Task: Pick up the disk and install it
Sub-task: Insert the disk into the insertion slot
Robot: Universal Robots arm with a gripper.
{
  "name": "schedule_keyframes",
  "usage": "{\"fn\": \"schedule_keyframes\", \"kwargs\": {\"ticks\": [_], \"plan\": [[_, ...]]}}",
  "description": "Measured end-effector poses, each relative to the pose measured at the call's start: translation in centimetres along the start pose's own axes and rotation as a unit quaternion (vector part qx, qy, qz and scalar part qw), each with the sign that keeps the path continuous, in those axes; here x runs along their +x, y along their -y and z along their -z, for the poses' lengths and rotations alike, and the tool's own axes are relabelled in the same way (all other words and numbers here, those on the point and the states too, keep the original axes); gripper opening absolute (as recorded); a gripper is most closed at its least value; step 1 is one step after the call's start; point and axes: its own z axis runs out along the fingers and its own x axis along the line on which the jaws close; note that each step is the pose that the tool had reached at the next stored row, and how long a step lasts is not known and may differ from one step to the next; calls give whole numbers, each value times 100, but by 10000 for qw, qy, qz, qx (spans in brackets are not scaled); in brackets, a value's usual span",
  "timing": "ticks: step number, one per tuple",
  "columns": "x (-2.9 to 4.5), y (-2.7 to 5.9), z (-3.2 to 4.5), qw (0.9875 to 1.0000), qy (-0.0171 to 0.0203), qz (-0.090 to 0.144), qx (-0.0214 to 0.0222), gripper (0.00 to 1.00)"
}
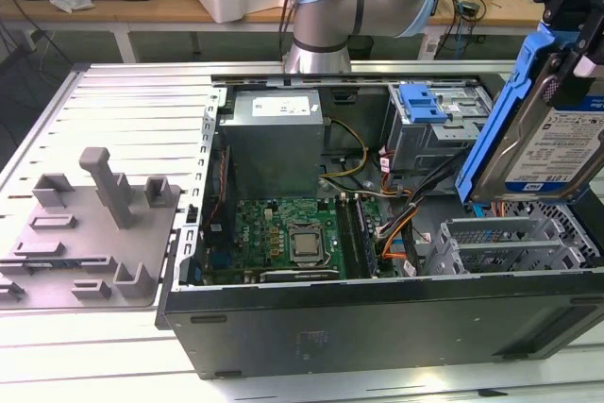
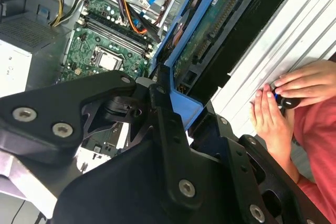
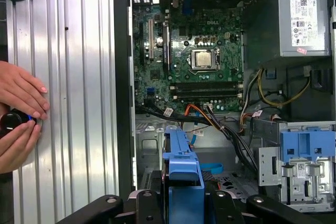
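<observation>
The disk (image 1: pixel 557 153) hangs tilted, one end up, above the open computer case (image 1: pixel 377 313) at the exterior view's right. Its blue plastic bracket (image 1: pixel 505 110) runs along its edge and its white-and-blue label faces the camera. My gripper (image 1: pixel 569 44) is shut on the disk's upper end. In the second wrist view the disk's green circuit board (image 2: pixel 210 30) faces out, with the black fingers (image 2: pixel 160 103) clamped on the blue bracket. In the first wrist view the bracket (image 3: pixel 182 166) sticks out from my gripper (image 3: pixel 182 200) over the case's cables.
Inside the case are a grey power supply box (image 1: pixel 274 139), the motherboard (image 1: pixel 283 233), a drive cage with a blue latch (image 1: pixel 425 106) and grey metal bays (image 1: pixel 510 243) below the disk. A grey fixture (image 1: pixel 94 224) sits on the ribbed table. A person's hands (image 3: pixel 18 114) rest beside the case.
</observation>
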Motion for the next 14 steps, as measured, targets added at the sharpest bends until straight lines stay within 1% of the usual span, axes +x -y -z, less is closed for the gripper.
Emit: {"fn": "schedule_keyframes", "kwargs": {"ticks": [6, 14], "plan": [[0, 2, -5, 10000, 1, 0, 0, 37], [-2, 48, -59, 10000, 0, 3, 0, 37]]}}
